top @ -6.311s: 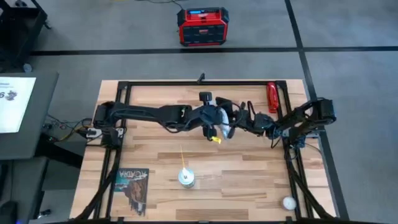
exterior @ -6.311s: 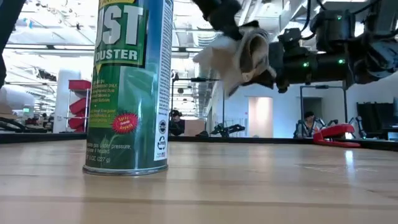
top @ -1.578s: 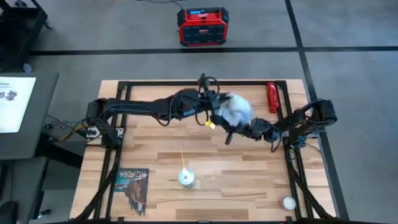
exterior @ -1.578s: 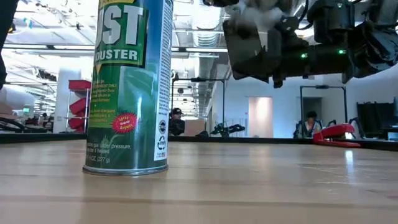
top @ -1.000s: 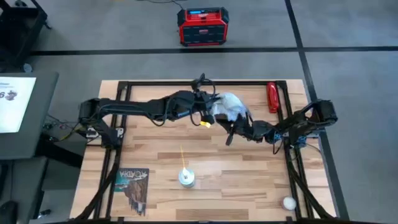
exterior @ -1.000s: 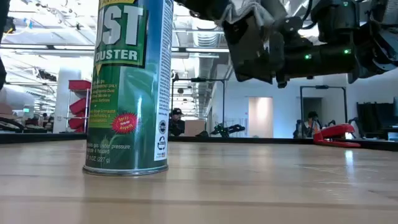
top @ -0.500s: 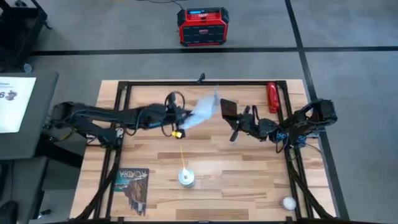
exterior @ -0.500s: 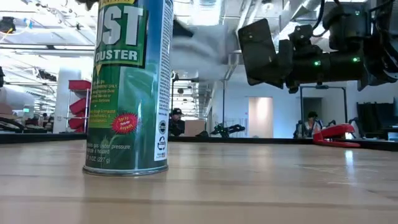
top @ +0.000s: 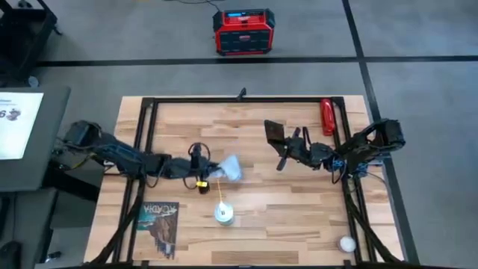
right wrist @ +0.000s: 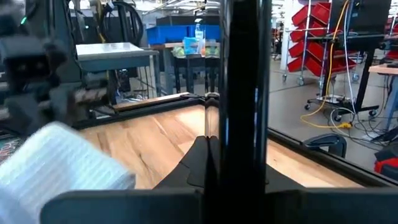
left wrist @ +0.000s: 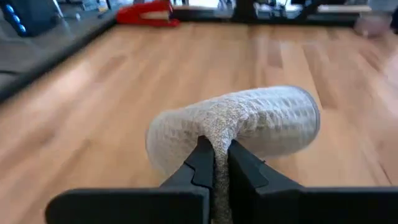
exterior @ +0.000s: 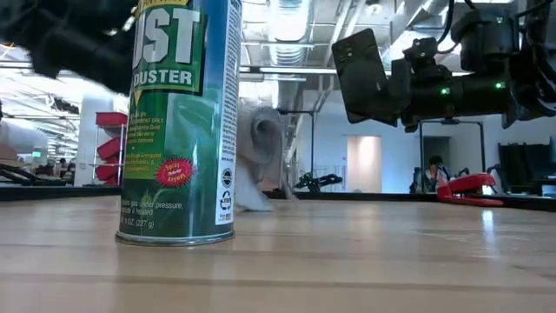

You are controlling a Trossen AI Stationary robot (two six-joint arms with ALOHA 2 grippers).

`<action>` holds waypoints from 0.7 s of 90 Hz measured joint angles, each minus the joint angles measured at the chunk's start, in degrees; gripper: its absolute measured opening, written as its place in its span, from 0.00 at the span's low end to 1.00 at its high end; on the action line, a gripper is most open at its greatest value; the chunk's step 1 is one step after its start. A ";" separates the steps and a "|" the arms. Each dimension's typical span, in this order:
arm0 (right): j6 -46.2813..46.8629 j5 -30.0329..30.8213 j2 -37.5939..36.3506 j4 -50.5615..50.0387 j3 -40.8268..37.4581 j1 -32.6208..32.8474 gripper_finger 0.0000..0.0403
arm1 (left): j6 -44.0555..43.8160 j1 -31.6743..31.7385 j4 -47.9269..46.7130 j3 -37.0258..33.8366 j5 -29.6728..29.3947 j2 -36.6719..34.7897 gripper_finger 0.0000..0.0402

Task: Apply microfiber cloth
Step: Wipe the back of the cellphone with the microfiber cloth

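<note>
Left gripper [top: 212, 173], low over the wood-plank table [top: 299, 217]: its two dark fingers [left wrist: 205, 160] are pressed together on a gathered fold of the microfiber cloth [top: 230, 169], which bulges past the fingertips as a pale blue-grey roll. In the low view the cloth [exterior: 261, 156] hangs behind the duster can, and its lower edge appears to reach the table surface. The left arm lies stretched along the table from its base at the left edge.

Near edge of the table, high view: a dark printed booklet [top: 160, 226] lies flat at the left, and a small white ball [top: 346, 243] sits at the right corner. The compressed-gas duster can [top: 223, 214], green with a white cap, stands upright just nearer than the cloth; a thin straw rises from its cap toward the cloth.

Middle of the table, right side: the right gripper [top: 284, 153] is held well above the surface, clamped on the edge of a black phone [top: 274, 131]. In the low view the phone [exterior: 359, 71] appears as a dark slab, tilted, well apart from the cloth. In the right wrist view the phone fills the centre edge-on between the fingers.

Far edge: a red stapler [top: 326, 116] lies by the right frame rail. Beyond the table, on the grey floor, stands a red and black power unit [top: 242, 32].
</note>
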 joint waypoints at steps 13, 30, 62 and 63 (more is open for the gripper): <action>0.52 -0.29 0.00 -0.09 0.00 0.13 0.02 | -4.02 -2.97 3.51 0.50 -1.80 7.89 0.00; 0.56 -0.42 0.02 -0.44 -0.02 0.13 0.02 | -6.86 -3.62 17.14 0.59 -1.80 21.03 0.00; 0.58 -0.44 0.02 -0.83 -0.02 0.13 0.02 | -10.89 -3.27 36.40 0.61 1.21 35.37 0.00; 0.58 -0.44 0.02 -0.83 -0.02 0.13 0.02 | -10.98 -3.19 36.54 0.61 1.31 35.43 0.00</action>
